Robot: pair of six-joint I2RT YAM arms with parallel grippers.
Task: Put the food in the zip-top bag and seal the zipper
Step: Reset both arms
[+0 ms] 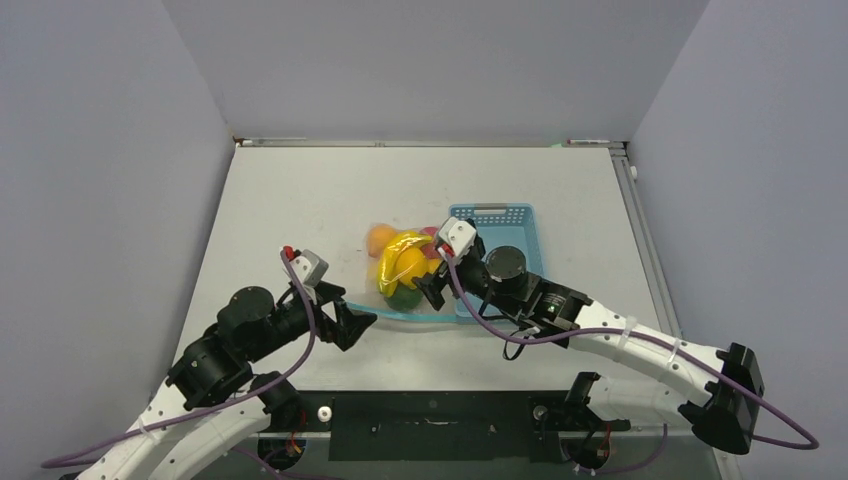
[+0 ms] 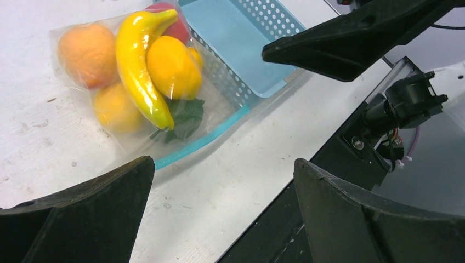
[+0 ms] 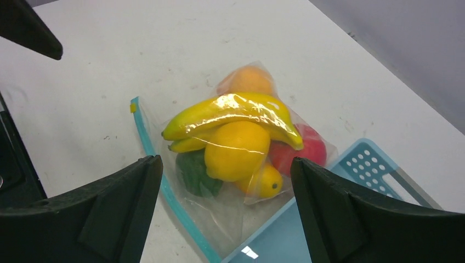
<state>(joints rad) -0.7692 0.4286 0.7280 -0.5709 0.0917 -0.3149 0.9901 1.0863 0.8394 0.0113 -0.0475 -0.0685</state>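
The clear zip-top bag [image 1: 405, 272] lies mid-table with the food inside: banana [image 3: 230, 109], big yellow fruit [image 3: 236, 150], orange [image 3: 249, 81], red apple [image 3: 307, 150], leafy green vegetable [image 3: 194, 172] and small lemon [image 3: 266, 183]. Its teal zipper [image 3: 164, 186] runs along the near edge as one flat strip [image 2: 200, 141]. My right gripper [image 3: 226, 160] hovers open over the bag's near right part [image 1: 436, 285], holding nothing. My left gripper [image 2: 224, 161] is open over bare table, just short of the zipper's left end [image 1: 358, 322].
A light-blue lattice basket [image 1: 515, 225] stands right of the bag, and the bag's right side leans on its wall [image 2: 236, 82]. The table's near edge and black base plate [image 2: 307, 181] lie nearer my base than the left gripper. Grey walls enclose three sides.
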